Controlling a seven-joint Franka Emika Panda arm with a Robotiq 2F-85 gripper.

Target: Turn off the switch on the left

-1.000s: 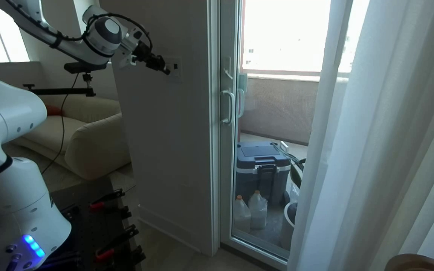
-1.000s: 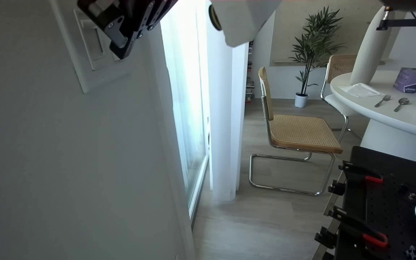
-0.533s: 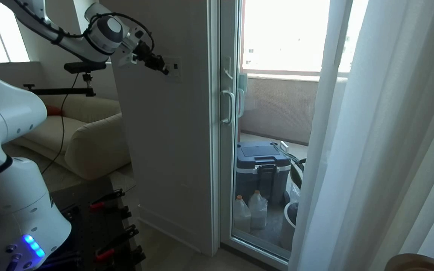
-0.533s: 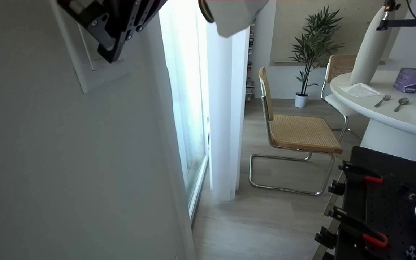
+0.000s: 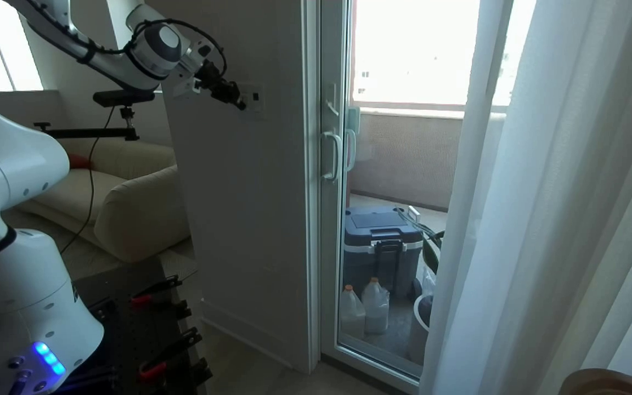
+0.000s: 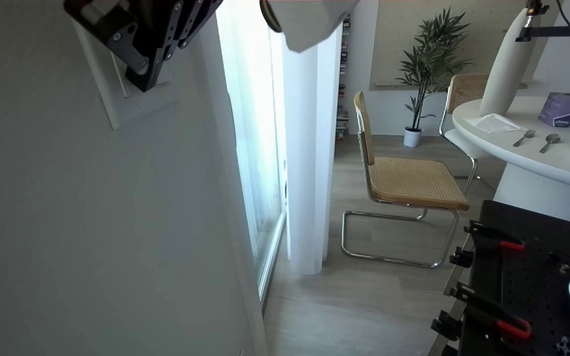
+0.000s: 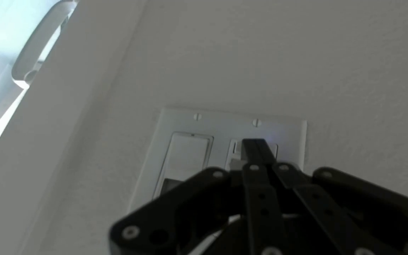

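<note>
A pale wall plate (image 7: 221,122) carries two side-by-side rocker switches. Seen in an exterior view, the left switch is the one behind my gripper (image 5: 241,104); the right switch (image 5: 255,96) shows a dark recess. The wrist view has them the other way round: the right switch (image 7: 236,164) lies mostly hidden beneath my fingertips, with the left switch (image 7: 186,156) beside it. My black gripper (image 7: 255,141) is shut, its two fingers pressed together, nothing between them. Its tips lie over the hidden switch's face; whether they touch it I cannot tell.
A door frame (image 5: 310,164) and glass door with a white handle (image 5: 333,156) stand near the plate, white curtains (image 5: 557,192) beyond. A camera (image 5: 124,97) sits on a mount under the arm. A chair (image 6: 413,183) and round table (image 6: 537,153) are farther off.
My gripper has shifted a little to the left in one exterior view and now covers more of the plate. It has stayed shut throughout.
</note>
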